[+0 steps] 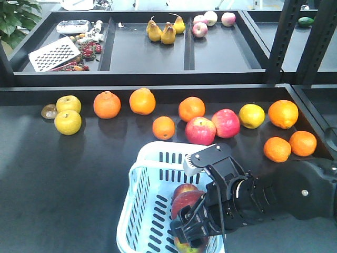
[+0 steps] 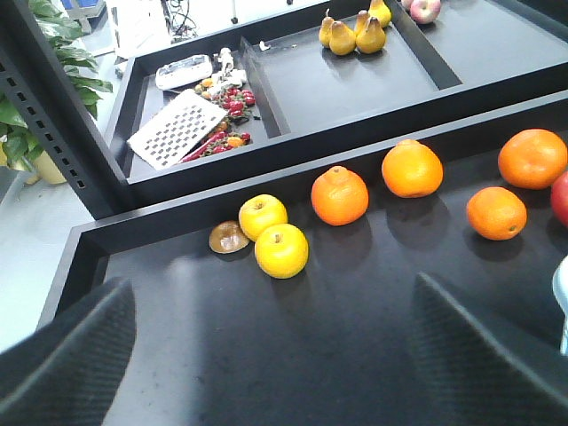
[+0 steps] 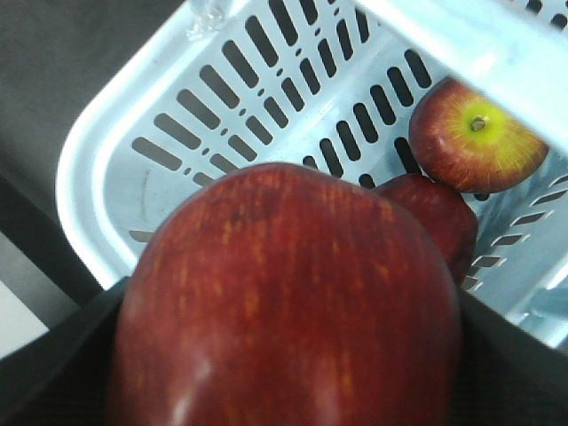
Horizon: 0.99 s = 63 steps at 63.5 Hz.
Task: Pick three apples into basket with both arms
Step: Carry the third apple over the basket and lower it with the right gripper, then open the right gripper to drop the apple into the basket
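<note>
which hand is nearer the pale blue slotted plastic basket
Right. The right hand hangs over the pale blue slotted plastic basket, holding a dark red apple; the left hand is off beside it over bare shelf.

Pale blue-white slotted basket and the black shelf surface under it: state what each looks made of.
The pale blue-white slotted basket looks like moulded plastic with a smooth, slightly glossy finish: uniform colour, rounded rim, and regular punched-looking slots. The black shelf surface looks matt, possibly painted metal or laminate; it shows only soft, dull reflections, so the material stays uncertain.
</note>
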{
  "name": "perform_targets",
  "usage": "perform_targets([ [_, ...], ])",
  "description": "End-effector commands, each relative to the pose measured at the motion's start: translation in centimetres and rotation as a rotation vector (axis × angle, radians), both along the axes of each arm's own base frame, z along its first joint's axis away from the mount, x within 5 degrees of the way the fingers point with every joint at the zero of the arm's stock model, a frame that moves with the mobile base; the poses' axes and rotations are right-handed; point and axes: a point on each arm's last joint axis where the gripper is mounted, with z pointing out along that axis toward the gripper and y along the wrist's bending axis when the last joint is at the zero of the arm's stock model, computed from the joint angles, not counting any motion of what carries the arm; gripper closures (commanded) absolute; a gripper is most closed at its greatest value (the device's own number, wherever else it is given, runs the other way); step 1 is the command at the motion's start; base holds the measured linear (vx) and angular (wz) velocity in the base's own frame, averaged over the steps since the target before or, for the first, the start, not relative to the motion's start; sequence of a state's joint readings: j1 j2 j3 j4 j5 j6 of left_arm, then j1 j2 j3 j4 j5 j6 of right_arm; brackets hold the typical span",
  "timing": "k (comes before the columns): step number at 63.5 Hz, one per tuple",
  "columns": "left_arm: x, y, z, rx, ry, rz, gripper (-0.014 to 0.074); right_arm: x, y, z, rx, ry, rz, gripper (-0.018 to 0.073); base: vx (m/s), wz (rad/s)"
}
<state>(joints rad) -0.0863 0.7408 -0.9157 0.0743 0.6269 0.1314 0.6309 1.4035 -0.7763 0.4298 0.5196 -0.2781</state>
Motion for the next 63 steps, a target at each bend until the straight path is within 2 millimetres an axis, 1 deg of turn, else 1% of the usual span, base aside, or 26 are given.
perform_targets([
  [1,0.0,0.0,1.4,-0.013,-0.09,-0.003,0.0006,0.6,0.3,1.8,0.059,-0.096,-0.015,0.0034,0.0,0.0],
  [4,0.0,0.0,1.4,-0.013,-0.09,-0.003,0.0006,0.7,0.3,1.8,0.062,-0.102,-0.018,-0.0031,0.0,0.0],
  [11,0.0,0.0,1.4,-0.013,-0.09,-0.003,0.0006,0.8,0.3,1.9,0.065,-0.11,-0.021,-0.0123,0.0,0.0],
  [17,0.0,0.0,1.4,-0.013,-0.09,-0.003,0.0006,0.8,0.3,1.9,0.068,-0.117,-0.024,-0.015,0.0,0.0],
  [31,0.0,0.0,1.4,-0.013,-0.09,-0.003,0.0006,0.7,0.2,2.0,0.07,-0.115,-0.026,-0.0132,0.0,0.0],
  [36,0.0,0.0,1.4,-0.013,-0.09,-0.003,0.0006,0.4,0.0,2.4,0.067,-0.106,-0.017,-0.0113,0.0,0.0],
  [43,0.0,0.0,1.4,-0.013,-0.09,-0.003,0.0006,-0.5,-0.6,3.4,0.058,-0.106,-0.012,-0.0074,0.0,0.0],
  [48,0.0,0.0,1.4,-0.013,-0.09,-0.003,0.0006,-1.0,-1.4,4.1,0.025,-0.114,-0.029,-0.0042,0.0,0.0],
  [52,0.0,0.0,1.4,-0.013,-0.09,-0.003,0.0006,-1.5,-2.5,4.7,-0.031,-0.132,-0.055,-0.0021,0.0,0.0],
  [63,0.0,0.0,1.4,-0.013,-0.09,-0.003,0.0006,-3.0,-5.8,6.3,-0.216,-0.18,-0.155,-0.0015,0.0,0.0],
])
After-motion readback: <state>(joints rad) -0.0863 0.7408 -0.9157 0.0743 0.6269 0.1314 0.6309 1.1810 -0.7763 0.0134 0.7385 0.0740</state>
